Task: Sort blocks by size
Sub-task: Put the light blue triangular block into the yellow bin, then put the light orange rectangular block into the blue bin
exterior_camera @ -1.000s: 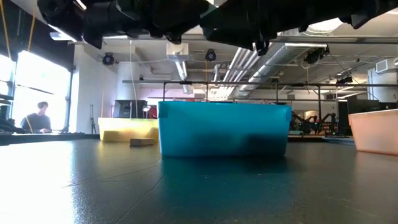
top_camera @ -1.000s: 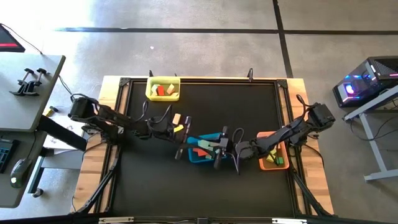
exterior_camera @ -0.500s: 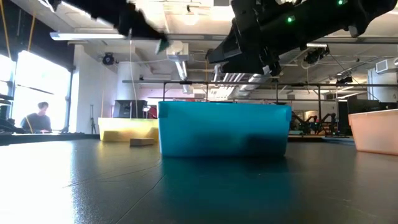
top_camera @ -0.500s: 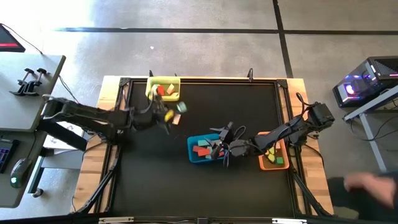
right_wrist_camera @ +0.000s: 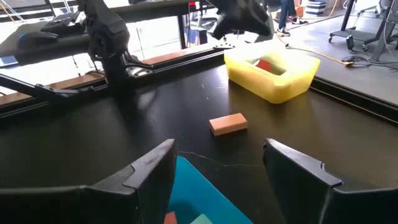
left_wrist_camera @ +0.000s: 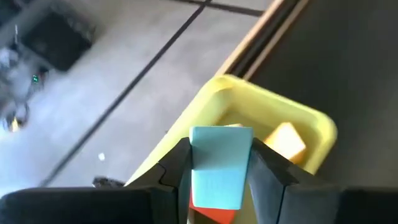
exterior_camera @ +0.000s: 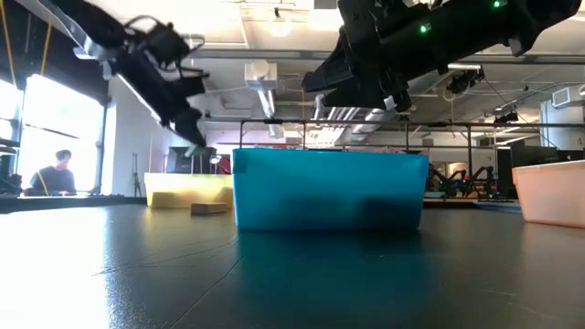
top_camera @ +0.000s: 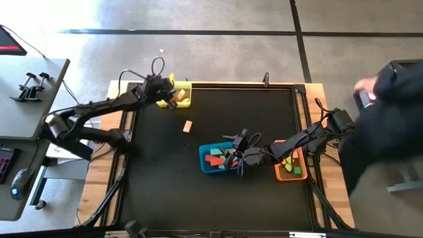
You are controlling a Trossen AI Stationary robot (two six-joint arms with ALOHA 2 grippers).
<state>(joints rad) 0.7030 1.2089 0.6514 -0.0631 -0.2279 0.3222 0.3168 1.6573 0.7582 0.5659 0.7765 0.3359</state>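
Looking through the left wrist view, you see what the high view blurs: the left end effector [left_wrist_camera: 221,180] clamps a pale blue block [left_wrist_camera: 221,165] between its fingers, directly above the yellow tray [left_wrist_camera: 314,127], where an orange block [left_wrist_camera: 286,140] and a red one [left_wrist_camera: 214,214] lie. From overhead, your left arm stretches diagonally to the desk's [top_camera: 158,185] far left corner, its end effector [top_camera: 166,92] over that yellow tray [top_camera: 184,84]. The low view shows it hanging tilted above the tray [exterior_camera: 174,189].

Your right end effector [top_camera: 236,147] hovers over the blue tray [top_camera: 203,158], its arm reaching across from the right past the orange tray [top_camera: 279,173]. The right wrist view shows its fingers [right_wrist_camera: 149,171] spread apart with nothing between them, the blue tray [right_wrist_camera: 199,196] just beneath.

You have three trays: one yellow, one blue, one orange. One tan bar [top_camera: 188,126] lies alone on the desk between the yellow and blue trays; it also shows in the right wrist view [right_wrist_camera: 227,123]. Several red, orange and green blocks [top_camera: 215,158] fill the blue tray; you cannot count them exactly. A person [top_camera: 380,125] leans in at the right edge.
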